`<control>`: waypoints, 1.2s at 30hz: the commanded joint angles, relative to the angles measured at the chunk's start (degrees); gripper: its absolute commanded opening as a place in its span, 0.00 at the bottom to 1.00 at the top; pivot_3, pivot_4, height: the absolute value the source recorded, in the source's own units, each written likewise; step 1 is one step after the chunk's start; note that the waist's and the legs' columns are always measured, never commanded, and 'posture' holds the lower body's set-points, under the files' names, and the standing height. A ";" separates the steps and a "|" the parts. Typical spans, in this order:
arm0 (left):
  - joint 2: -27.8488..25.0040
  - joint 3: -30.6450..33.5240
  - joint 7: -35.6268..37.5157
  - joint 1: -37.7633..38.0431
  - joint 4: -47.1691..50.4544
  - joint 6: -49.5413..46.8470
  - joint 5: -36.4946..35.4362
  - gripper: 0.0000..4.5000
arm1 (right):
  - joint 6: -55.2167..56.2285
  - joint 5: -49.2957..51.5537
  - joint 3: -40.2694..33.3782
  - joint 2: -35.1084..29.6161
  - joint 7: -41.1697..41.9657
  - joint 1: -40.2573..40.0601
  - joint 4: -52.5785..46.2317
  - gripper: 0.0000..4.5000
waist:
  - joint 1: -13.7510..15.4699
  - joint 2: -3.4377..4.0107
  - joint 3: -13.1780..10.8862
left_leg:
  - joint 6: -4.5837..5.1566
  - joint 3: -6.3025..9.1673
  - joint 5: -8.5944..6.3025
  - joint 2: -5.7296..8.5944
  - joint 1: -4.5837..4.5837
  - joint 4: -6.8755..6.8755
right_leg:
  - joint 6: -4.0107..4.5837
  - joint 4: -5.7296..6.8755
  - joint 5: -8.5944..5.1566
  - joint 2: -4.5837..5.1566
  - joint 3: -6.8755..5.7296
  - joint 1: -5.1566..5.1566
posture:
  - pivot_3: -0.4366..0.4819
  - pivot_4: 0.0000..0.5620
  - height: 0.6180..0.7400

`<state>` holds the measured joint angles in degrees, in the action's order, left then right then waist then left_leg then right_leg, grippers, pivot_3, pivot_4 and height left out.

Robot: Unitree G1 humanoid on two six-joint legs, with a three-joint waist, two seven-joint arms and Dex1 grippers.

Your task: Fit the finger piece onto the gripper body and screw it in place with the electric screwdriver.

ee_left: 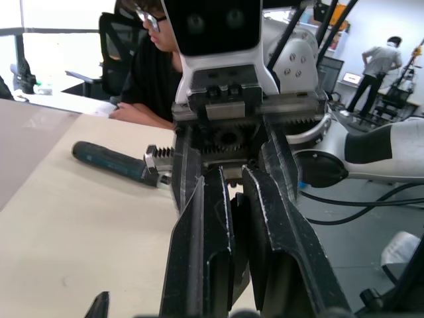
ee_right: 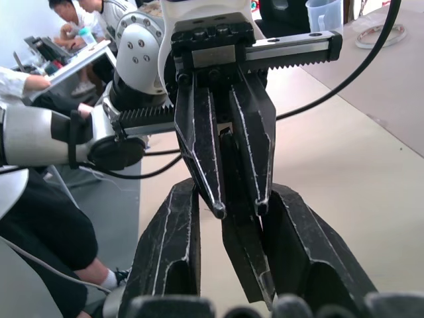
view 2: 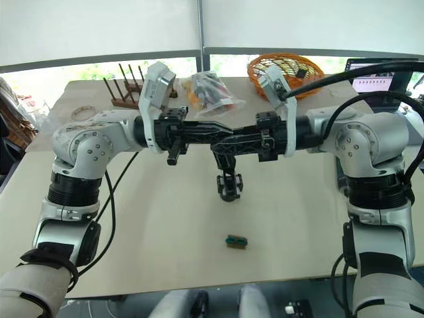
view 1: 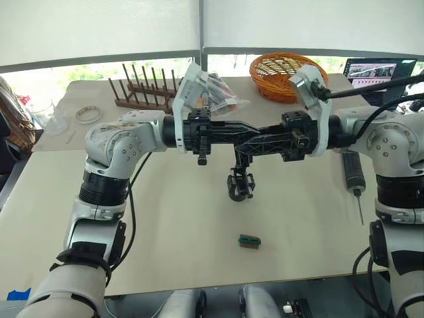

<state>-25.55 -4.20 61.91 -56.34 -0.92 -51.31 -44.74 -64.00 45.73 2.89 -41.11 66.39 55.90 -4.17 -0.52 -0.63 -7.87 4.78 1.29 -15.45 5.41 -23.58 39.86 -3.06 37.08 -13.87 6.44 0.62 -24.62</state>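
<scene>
My two grippers meet fingertip to fingertip above the middle of the table. The left gripper point(view 1: 260, 134) is shut on a thin black wedge, the finger piece point(ee_left: 236, 215). The right gripper point(view 1: 248, 146) has its fingers point(ee_right: 301, 252) set wider, closing on the upper part of the gripper body point(view 1: 240, 183). The body's round base hangs below the fingers, clear of the table. Both parts press together where the fingers overlap, and the joint itself is hidden. The electric screwdriver point(view 1: 353, 177) lies on the table beside my right arm, bit toward the near edge.
A small green block point(view 1: 249, 241) lies near the front edge. At the back stand a wooden rack point(view 1: 147, 93), a plastic bag point(view 1: 222, 93), an orange wicker basket point(view 1: 285, 74) and a laptop point(view 1: 377, 71). A tape ring point(view 1: 88, 114) lies far left. People sit nearby.
</scene>
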 commanded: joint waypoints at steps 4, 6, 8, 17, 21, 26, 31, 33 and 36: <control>0.03 1.62 0.04 -1.36 0.82 -0.59 -0.86 0.00 | 6.62 -2.84 1.96 -1.87 3.86 -0.62 -3.57 0.36 | -0.05 0.00 0.00 | 0.00 0.00 0.00 0.00 0.01 0.01 | 0.00 0.02 0.00 -0.01 0.00 0.00 | 0.48 0.27 1.00; -0.12 1.45 0.28 -1.03 1.04 -0.43 -0.66 0.00 | 6.62 -2.67 1.58 -1.32 3.25 -0.25 -3.31 0.36 | -0.07 0.00 0.00 | 0.00 0.00 0.00 0.00 0.00 0.01 | 0.00 0.01 0.00 -0.01 -0.01 0.00 | 0.48 0.27 1.00; -0.34 1.18 0.64 -0.63 1.32 -0.23 -0.42 0.00 | 6.67 -2.58 1.43 -1.09 3.04 0.16 -3.11 0.36 | -0.05 0.00 0.00 | 0.00 0.00 0.00 0.00 0.00 0.01 | 0.00 0.01 0.00 -0.01 -0.01 0.00 | 0.48 0.27 1.00; -0.35 0.86 1.11 -0.71 0.64 0.31 0.31 0.00 | 12.03 -5.34 2.60 -1.55 4.94 0.12 -3.42 0.11 | -0.06 0.00 0.00 | 0.00 0.00 0.00 0.00 0.00 0.02 | 0.00 0.01 0.00 -0.01 -0.01 0.00 | 0.48 0.27 1.00; -1.21 -0.16 2.13 -0.62 0.65 0.45 1.21 0.10 | 14.07 -6.23 2.23 -1.04 5.51 -0.34 -3.26 0.07 | -0.05 0.00 0.00 | 0.00 0.00 0.00 0.00 0.00 0.02 | 0.00 0.01 0.00 -0.02 -0.04 0.00 | 0.48 0.27 1.00; -7.03 -2.70 10.84 2.09 -0.20 8.85 7.05 0.60 | 19.33 -8.84 2.03 -1.79 6.60 -4.15 -4.03 0.07 | -0.18 0.00 0.00 | 0.00 -0.01 0.00 0.00 0.01 0.01 | 0.00 0.01 0.00 -0.04 -0.06 -0.01 | 0.48 0.27 1.00; -14.43 -10.00 21.55 9.31 -4.84 29.32 20.69 1.00 | 23.37 -10.02 0.41 -3.24 6.98 -9.91 -5.53 0.07 | -0.20 0.01 0.00 | -0.01 -0.03 0.00 0.00 0.03 -0.04 | 0.00 0.01 0.00 -0.04 -0.15 -0.07 | 0.48 0.27 1.00; -12.65 -12.13 19.25 10.59 -11.05 37.52 26.67 1.00 | 24.44 -10.30 -0.44 -3.93 6.58 -12.81 -6.40 0.07 | 0.37 0.01 0.00 | -0.01 -0.04 0.01 0.01 0.02 0.01 | 0.00 -0.02 0.00 -0.04 -0.21 -0.07 | 0.48 0.27 1.00; -7.34 -14.56 13.39 10.95 -20.62 47.50 34.23 1.00 | 25.54 -10.64 -1.45 -4.67 5.78 -16.72 -7.65 0.07 | 1.61 0.01 -0.01 | 0.02 -0.04 0.01 0.05 0.00 0.11 | 0.00 -0.24 0.00 -0.08 -0.27 -0.01 | 0.48 0.27 1.00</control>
<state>-34.56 -17.82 78.13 -44.62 -18.87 -9.40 -14.05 -40.32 34.94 3.92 -44.69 72.37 39.43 -9.80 1.09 -0.62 -7.88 4.83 1.26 -15.43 5.48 -23.63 40.01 -3.06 36.81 -13.87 6.37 0.34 -24.63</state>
